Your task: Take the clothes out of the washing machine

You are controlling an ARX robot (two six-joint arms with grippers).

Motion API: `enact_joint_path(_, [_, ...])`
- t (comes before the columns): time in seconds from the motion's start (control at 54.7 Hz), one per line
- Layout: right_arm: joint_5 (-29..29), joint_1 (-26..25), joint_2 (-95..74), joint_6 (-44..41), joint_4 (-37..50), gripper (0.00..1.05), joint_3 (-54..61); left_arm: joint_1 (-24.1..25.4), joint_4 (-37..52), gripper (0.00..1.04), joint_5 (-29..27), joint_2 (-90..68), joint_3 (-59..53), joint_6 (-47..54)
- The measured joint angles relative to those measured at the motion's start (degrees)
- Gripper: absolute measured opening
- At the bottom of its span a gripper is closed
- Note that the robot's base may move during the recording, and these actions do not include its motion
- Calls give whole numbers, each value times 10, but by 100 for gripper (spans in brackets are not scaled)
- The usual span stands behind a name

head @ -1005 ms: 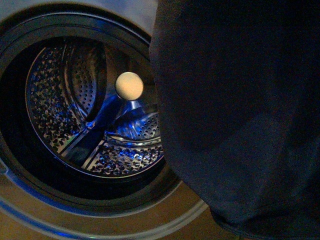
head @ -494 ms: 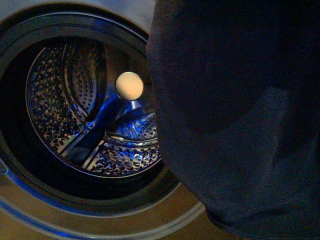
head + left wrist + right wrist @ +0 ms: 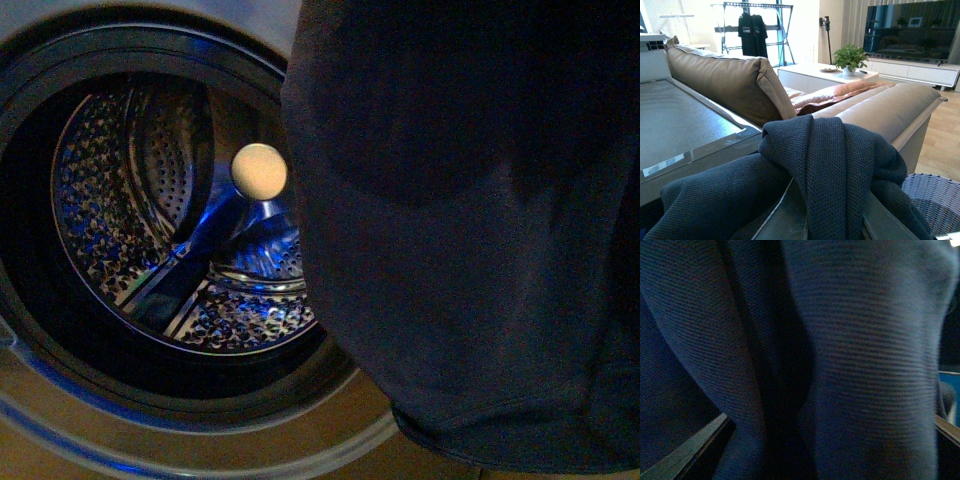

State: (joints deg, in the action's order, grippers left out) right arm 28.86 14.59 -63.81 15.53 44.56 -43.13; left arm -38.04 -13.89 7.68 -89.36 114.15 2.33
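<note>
Jaws of the left arm grip the draped clothes.

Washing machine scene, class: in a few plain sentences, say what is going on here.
The robot holds the clothes up outside the washing machine. The dark garment hangs in front of the open drum, which looks empty where visible. It bunches over the left tool, whose grip is hidden, and fills the right wrist view.
</note>
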Motion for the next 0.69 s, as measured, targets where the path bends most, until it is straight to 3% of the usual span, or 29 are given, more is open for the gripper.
enact_joint_path(0.146, [-22,66,-4,18,14,97,-8,0,0,10,0,0,0,0])
enact_joint_path(0.42, [-82,97,-34,6,9,97,-30,0,0,10,-1,0,0,0])
enact_joint_path(0.53, [-121,105,-43,-16,9,76,-31,0,0,11,-2,0,0,0])
enact_joint_path(0.695, [-141,106,-39,-29,16,46,-31,0,0,40,-2,0,0,0])
